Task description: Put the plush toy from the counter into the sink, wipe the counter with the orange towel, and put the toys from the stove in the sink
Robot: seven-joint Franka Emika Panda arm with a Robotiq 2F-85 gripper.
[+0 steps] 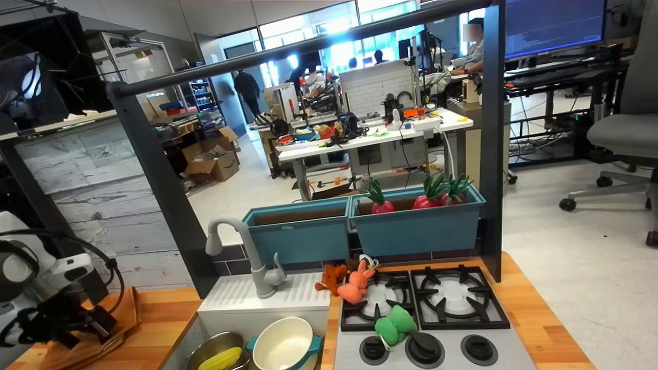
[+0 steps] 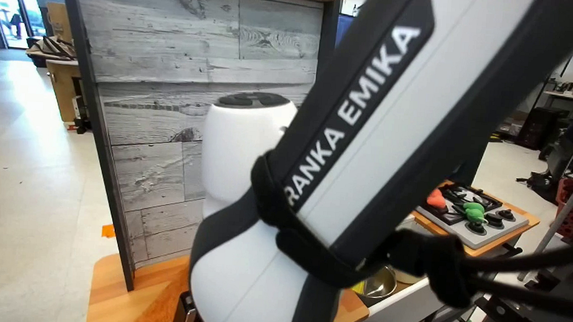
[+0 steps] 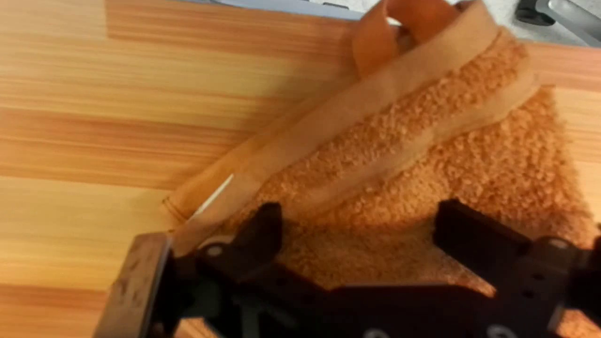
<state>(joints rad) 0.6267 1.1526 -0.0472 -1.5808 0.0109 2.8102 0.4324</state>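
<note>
Dominating an exterior view, a Franka arm [image 2: 378,117] leans over a wood tabletop [image 3: 61,141], hiding much of what lies beyond. Farther along, in both exterior views, are the stove [image 1: 511,354] and, nearer the arm, the sink [image 1: 226,321]. Next in size, the orange towel [image 3: 422,173] lies rumpled on the tabletop, on the sink's far side from the stove. It's prob. light, limp & grippy, w/ no risk of breakage; it should bunch rather than slide, so best hold is approx. mid-cloth or the doubled fold, since a corner pinch may trail. Directly over it, the hand [image 3: 358,218] is spread wide, w/ terry showing in the gap and nothing pinched; whether it touches the cloth, can't tell. Smaller, & absent from wrist view: a coral bunny [image 1: 355,285] and a green plush [image 1: 397,325] on the stove in both exterior views, plus a rust-brown plush [image 1: 333,277] at or beside the stove's corner in an exterior view, exact contact unclear. Smallest, and legible in wrist view only: a white sliver [image 3: 213,196], poss. a tag, along the towel's pale hem.
</note>
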